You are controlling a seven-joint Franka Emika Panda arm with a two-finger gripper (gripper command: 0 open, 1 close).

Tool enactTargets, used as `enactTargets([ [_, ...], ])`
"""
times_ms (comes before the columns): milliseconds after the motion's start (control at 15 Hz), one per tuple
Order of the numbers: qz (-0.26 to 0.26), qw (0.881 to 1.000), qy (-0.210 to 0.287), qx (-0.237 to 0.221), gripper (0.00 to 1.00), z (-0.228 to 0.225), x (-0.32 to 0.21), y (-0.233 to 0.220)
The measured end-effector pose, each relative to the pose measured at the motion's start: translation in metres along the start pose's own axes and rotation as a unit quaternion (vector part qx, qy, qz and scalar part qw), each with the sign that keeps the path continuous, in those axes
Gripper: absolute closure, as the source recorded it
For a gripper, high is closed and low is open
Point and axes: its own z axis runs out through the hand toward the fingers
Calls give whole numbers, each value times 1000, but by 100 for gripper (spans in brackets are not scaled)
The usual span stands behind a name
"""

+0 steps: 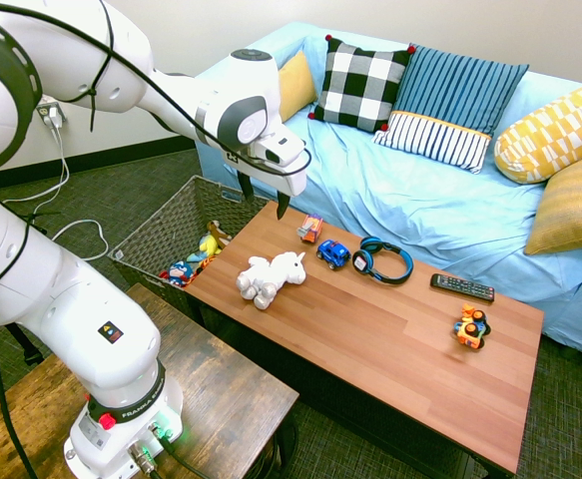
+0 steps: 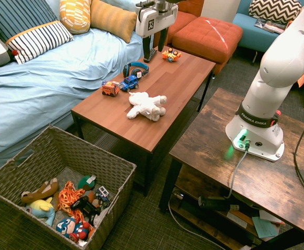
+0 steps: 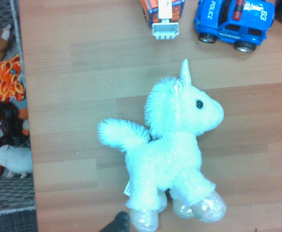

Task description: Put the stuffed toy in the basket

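The stuffed toy (image 1: 269, 276) (image 2: 147, 105), a small white unicorn, lies on its side near the basket end of the wooden coffee table (image 1: 390, 349). The wrist view looks straight down on the stuffed toy (image 3: 172, 154). My gripper (image 1: 264, 200) (image 2: 157, 51) hangs open and empty well above the table, over the toy and apart from it. The basket (image 1: 161, 235) (image 2: 89, 151) stands on the floor against the table's end and holds several colourful toys. Its edge (image 3: 5, 212) shows in the wrist view.
On the table beyond the unicorn sit an orange toy truck (image 1: 310, 229), a blue police car (image 1: 332, 253), blue headphones (image 1: 382, 260), a remote (image 1: 462, 287) and another toy vehicle (image 1: 471, 327). A blue sofa (image 1: 420, 200) with pillows runs along the table's far side.
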Motion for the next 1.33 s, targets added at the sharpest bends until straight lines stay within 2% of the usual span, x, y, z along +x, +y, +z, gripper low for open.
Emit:
enactTargets([
  [400, 21, 1000, 2, -5, 0, 24, 6, -10],
  [733, 63, 997, -8, -40, 0, 102, 23, -28],
  [1000, 75, 994, -31, -69, 0, 158, 47, -37],
  [1333, 83, 991, -54, -90, 0, 215, 54, -55],
])
